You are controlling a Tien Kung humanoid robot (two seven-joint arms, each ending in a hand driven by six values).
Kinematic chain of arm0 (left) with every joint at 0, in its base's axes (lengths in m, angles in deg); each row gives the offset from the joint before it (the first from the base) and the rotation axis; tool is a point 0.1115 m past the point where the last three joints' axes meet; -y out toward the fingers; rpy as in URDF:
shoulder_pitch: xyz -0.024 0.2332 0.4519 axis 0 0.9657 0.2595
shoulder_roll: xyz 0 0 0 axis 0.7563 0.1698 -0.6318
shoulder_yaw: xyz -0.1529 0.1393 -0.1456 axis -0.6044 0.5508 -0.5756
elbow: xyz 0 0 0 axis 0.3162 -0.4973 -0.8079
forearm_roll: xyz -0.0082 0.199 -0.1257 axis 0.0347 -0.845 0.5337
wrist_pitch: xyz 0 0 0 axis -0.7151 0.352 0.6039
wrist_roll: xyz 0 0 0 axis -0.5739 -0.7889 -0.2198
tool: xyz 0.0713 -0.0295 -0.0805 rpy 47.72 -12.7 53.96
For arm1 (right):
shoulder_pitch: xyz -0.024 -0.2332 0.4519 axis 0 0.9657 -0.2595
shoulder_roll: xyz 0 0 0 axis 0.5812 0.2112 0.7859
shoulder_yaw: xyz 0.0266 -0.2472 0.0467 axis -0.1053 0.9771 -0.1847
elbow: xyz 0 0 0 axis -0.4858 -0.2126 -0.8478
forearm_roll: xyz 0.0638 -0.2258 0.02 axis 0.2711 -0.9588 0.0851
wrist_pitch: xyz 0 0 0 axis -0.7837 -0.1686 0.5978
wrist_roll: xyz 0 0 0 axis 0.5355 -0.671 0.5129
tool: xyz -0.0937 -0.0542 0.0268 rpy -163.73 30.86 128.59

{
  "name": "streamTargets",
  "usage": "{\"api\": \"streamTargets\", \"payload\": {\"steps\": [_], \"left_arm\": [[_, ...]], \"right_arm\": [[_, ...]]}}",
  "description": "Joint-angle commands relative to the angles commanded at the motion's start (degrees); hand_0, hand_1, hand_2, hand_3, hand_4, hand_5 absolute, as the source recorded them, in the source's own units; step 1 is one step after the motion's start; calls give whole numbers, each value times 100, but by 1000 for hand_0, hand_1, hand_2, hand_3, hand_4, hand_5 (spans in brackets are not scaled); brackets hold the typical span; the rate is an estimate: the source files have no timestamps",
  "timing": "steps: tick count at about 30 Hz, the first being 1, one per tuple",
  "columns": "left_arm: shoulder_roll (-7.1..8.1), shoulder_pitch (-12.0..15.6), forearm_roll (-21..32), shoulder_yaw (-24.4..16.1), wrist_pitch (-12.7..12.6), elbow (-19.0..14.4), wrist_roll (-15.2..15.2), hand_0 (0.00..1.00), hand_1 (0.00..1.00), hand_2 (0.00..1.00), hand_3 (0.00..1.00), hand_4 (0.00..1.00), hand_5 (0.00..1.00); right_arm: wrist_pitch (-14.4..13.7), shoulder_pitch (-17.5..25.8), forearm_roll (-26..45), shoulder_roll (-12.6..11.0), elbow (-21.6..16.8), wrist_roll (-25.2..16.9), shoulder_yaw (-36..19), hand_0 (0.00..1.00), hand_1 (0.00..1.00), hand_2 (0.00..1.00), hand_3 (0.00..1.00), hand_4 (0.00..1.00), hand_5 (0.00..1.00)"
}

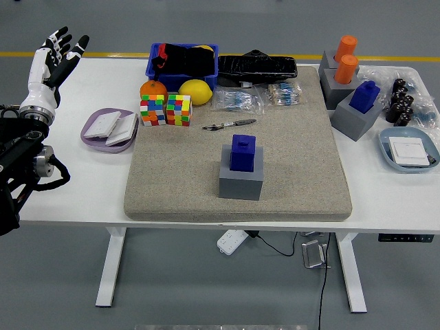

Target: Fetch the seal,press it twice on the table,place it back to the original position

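1. The seal (243,152) is a blue, blocky stamp standing upright in a grey holder (240,181) near the middle of the beige mat (302,158), which lies on the white desk (82,185).
2. It looks rigid and moulded, probably plastic, so it should neither deform nor bruise under a firm grip. I judge it light to moderate in weight, well within one hand's capacity.
3. Its faces appear smooth and flat, so slipping is the main risk; squeezing across two opposite sides should hold better than pinching a corner.
4. The best place to take hold is the exposed upper part that rises above the holder, lifting straight up so the base clears its socket. The holder may lift with it if the fit is tight; that cannot be judged from here.
5. The left hand (55,58) is raised at the desk's far left corner, at about 10 o'clock from the seal. Its fingers (63,42) are spread wide, pointing up, and hold nothing.
6. Seal and hand are well apart, with a purple tray (108,128) and two colour cubes (166,110) lying between them.
7. The right hand is not in view.
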Motion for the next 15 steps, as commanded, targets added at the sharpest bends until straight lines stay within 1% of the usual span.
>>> {"api": "streamTargets", "payload": {"steps": [15], "left_arm": [[-9, 7, 13, 7, 6, -7, 6, 957, 955, 934, 929, 922, 594]], "right_arm": [[-1, 14, -18, 17, -6, 1, -41, 903, 753, 757, 765, 869, 551]]}}
